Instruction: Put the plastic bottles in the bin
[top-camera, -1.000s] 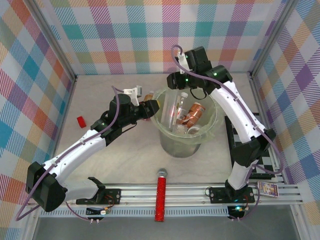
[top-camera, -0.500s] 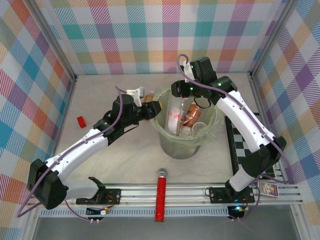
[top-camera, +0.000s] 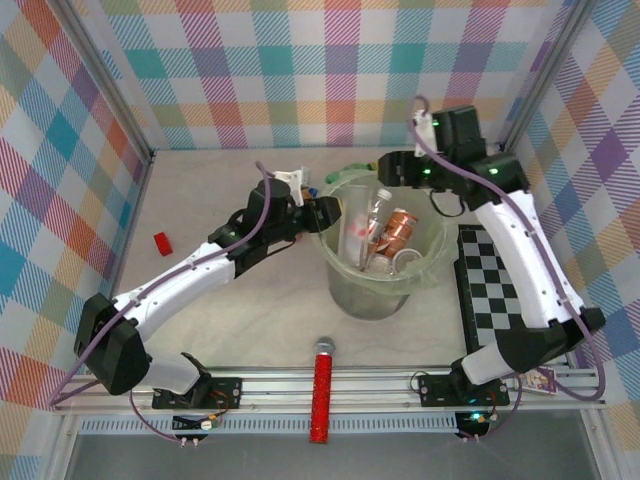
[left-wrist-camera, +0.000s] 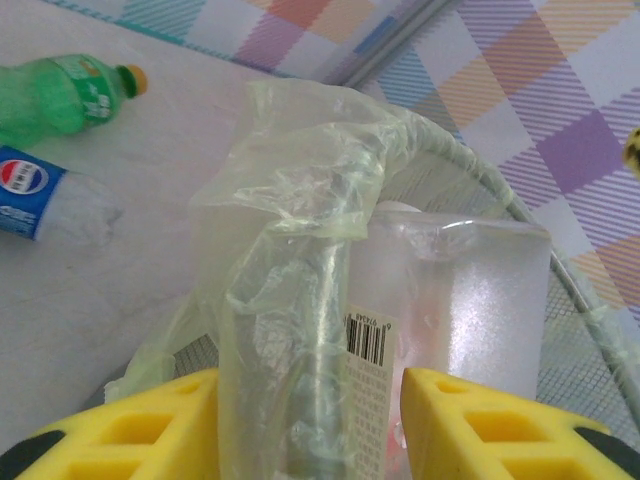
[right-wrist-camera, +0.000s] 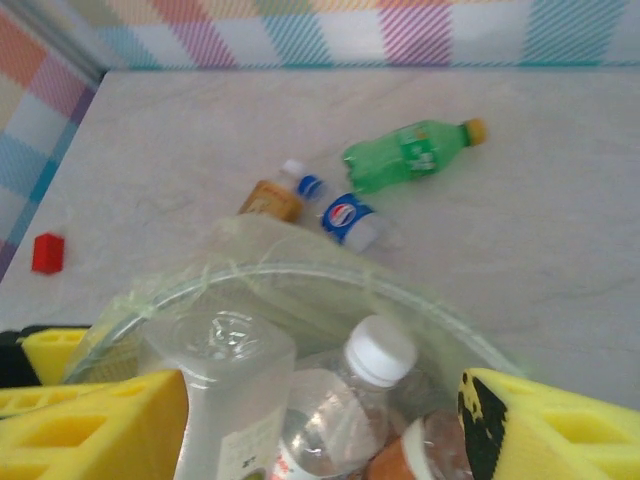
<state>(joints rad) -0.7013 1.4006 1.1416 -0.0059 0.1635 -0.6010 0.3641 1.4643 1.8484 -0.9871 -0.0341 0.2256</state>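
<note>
L pincer (left-wrist-camera: 310, 385) clamps bottle (left-wrist-camera: 470, 300) at bin (left-wrist-camera: 478, 172) rim.

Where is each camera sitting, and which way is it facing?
Top external: above, behind the bases, looking down at the bin; both arms show.
Left wrist: beside the bin, facing its rim; yellow left fingers below.
Right wrist: over the bin, facing the far wall; right fingers below.
Both wrist views share the green bottle.

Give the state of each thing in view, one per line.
left claw, shut on clear bottle at the rim of the bin
right claw, open above bin
bin, upright, partly filled
green bottle, lying on table, capped
blue-label bottle, lying on table
brown bottle, lying on table
</note>
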